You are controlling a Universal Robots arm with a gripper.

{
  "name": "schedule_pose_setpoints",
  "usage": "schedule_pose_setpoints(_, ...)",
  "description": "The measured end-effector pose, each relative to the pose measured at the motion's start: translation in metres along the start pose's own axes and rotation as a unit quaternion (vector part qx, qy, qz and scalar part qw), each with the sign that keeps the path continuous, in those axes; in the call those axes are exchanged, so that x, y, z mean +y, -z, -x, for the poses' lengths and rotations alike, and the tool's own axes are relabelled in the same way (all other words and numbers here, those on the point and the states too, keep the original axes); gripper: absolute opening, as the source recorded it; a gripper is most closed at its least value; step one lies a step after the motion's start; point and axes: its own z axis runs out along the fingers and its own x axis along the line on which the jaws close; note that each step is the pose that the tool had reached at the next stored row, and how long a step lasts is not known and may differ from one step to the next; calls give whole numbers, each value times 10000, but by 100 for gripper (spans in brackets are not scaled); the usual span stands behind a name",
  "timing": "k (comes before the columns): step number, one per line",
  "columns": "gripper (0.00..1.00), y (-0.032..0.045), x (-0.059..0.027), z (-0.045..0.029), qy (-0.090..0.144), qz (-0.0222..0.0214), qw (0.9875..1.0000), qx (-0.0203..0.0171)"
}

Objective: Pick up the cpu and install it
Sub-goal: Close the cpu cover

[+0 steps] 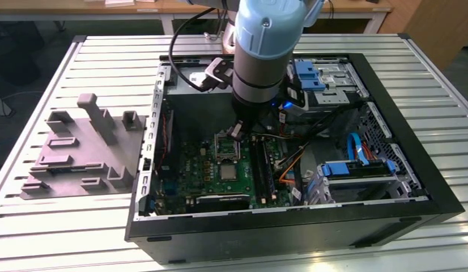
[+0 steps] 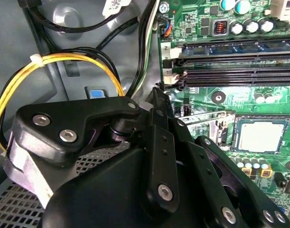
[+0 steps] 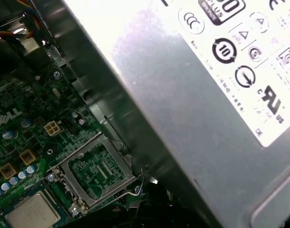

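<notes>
Down inside the open PC case (image 1: 415,187) is where our arm (image 1: 266,51) is parked, with the tool (image 1: 235,134) hanging just above the motherboard (image 1: 211,170). The tool is shut and hasn't got anything; the black linkage (image 2: 159,156) blocks the tips in the second wrist view.

The cpu (image 1: 229,172) looks like it's already sitting in its socket, at about 6 o'clock from the tool in the exterior view. We see its dull silver top in the second wrist view (image 2: 257,137) and the first wrist view (image 3: 32,213) too. The load frame (image 3: 95,171) stands flipped open right beside it, so our guess is the chip is dropped in but not clamped yet.

Yellow cables (image 2: 50,64) loop near the tool, and the grey power supply (image 3: 192,95) sits close.

The case lies on a slatted metal desk (image 1: 52,226), with a grey plastic fixture (image 1: 83,153) at 9 o'clock from it. Wooden benches (image 1: 83,8) sit behind.
</notes>
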Motion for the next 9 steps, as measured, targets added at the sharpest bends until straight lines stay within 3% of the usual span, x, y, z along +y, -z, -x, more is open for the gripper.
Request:
schedule_pose_setpoints(5,11,-5,10,-5,30,-2,10000,15)
schedule_pose_setpoints(9,11,-4,15,-9,41,-30,10000,66)
